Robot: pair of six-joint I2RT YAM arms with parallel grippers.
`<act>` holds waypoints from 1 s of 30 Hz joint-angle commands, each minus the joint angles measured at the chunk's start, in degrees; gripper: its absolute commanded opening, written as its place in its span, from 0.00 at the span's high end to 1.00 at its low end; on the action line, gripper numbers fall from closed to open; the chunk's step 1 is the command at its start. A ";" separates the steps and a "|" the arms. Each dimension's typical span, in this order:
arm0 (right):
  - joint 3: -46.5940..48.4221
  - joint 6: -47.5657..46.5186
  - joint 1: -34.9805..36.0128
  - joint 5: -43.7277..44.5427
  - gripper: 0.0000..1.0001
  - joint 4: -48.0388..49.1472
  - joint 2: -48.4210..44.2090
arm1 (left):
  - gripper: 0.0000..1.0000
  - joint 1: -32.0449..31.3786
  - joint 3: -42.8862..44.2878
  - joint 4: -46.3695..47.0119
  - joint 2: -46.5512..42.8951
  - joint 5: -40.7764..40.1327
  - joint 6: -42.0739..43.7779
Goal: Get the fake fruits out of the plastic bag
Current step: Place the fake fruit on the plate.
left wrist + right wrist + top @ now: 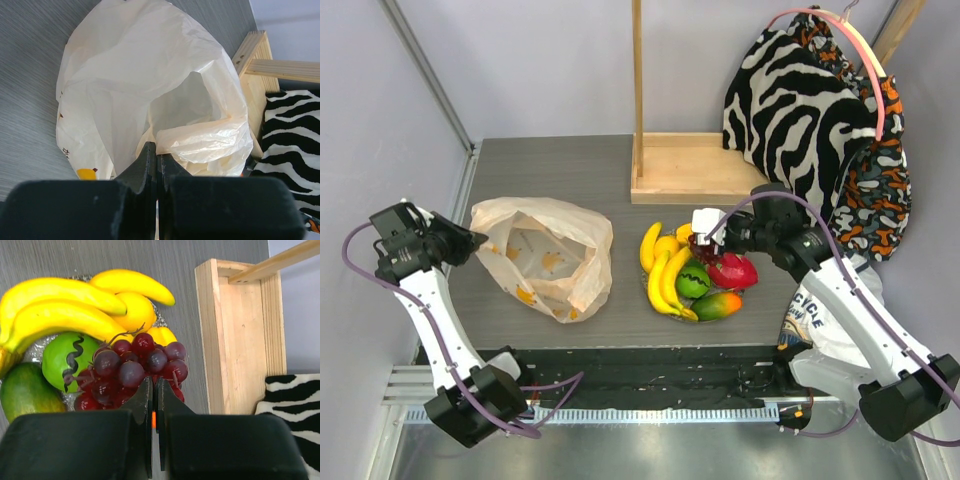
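Observation:
The plastic bag [545, 255] [150, 75] lies crumpled and open on the left of the table, and no fruit shows inside it. My left gripper [475, 240] [154, 147] is shut at the bag's left edge, where the film gathers at its tips. The fake fruits are piled on a plate [31, 351] at the centre: bananas [665, 270] [55, 305], a small green watermelon [692, 282] [62, 360], a red fruit [732, 270], a green-orange fruit [718, 304] and the dark red grape bunch [702, 262] [130, 367]. My right gripper [705, 243] [153, 382] is shut with its tips among the grapes.
A wooden stand with a tray base [690, 170] [240, 330] and upright post [638, 70] sits behind the fruits. Zebra-print cloth [800, 110] [290, 130] hangs at the back right. A white printed cloth [815, 320] lies under the right arm.

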 commanded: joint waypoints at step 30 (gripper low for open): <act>-6.74 -7.66 1.41 -11.49 0.91 -11.14 -4.66 | 1.00 0.46 -2.13 0.18 -3.98 1.48 -0.54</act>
